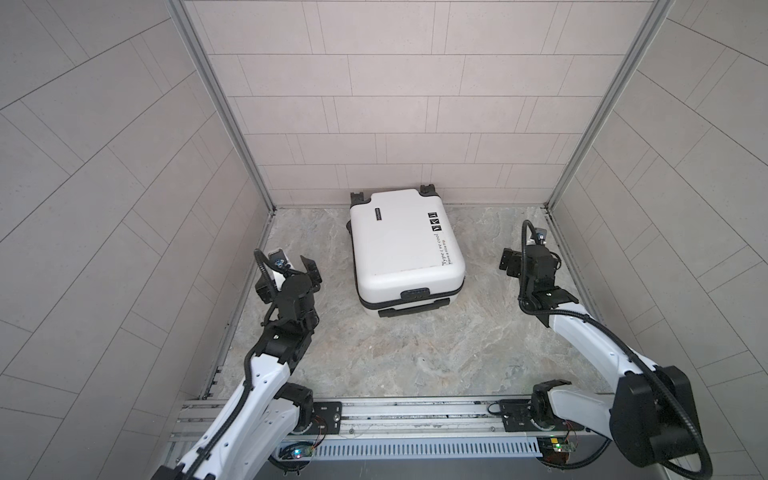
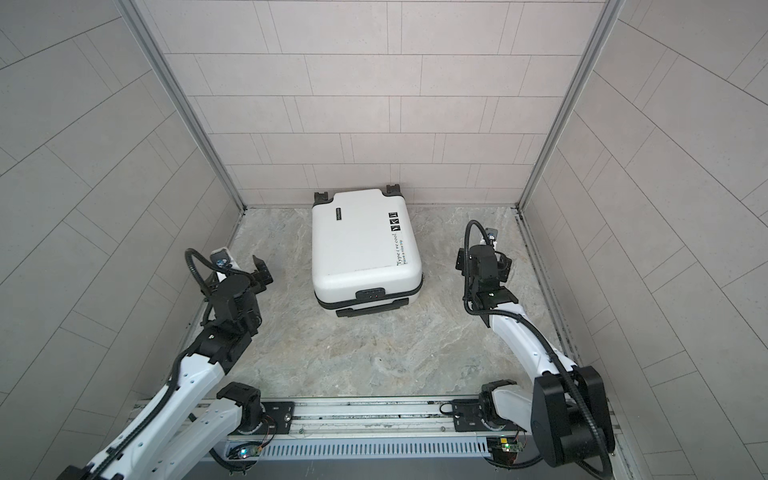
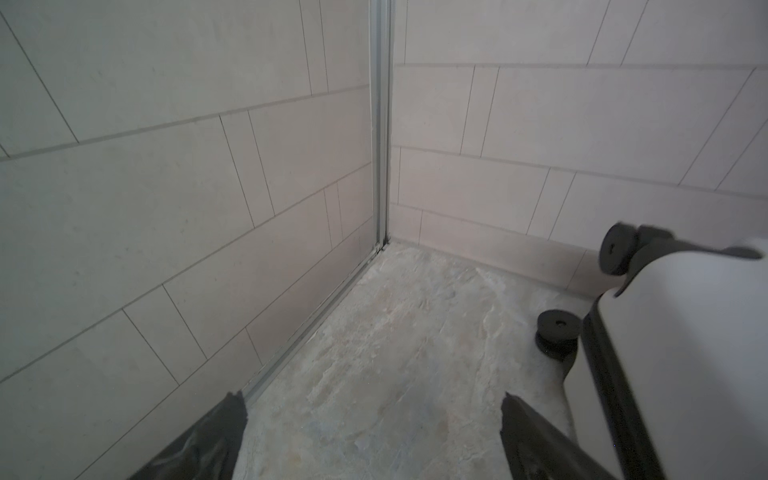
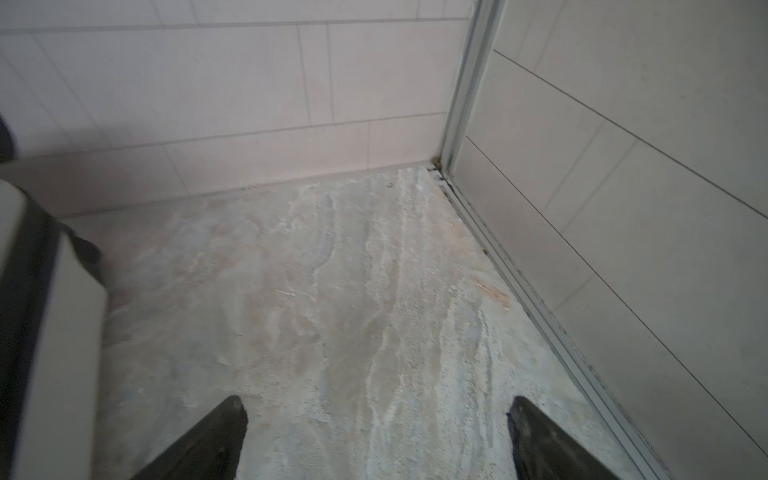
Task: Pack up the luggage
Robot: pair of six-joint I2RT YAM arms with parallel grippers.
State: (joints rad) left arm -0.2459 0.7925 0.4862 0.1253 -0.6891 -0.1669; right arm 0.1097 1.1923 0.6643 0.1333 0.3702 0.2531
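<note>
- The small white hard-shell suitcase (image 1: 405,241) lies shut, flat on the marbled grey floor (image 1: 415,361), at the back
- Left jaws and right jaws gape empty, flanking it
- We judge it stiff, slick, bulky; we'd take its black end handle (image 1: 411,308)

Lab test booth: tiled wall panels (image 1: 395,104), aluminium posts (image 1: 224,108), marbled floor (image 1: 395,353).

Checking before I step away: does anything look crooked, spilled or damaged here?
Only a small thing: the luggage lies flat and closed, but turned slightly askew to the back wall. No spill or damage shows. The left pincer and right pincer are open, clear of it.
</note>
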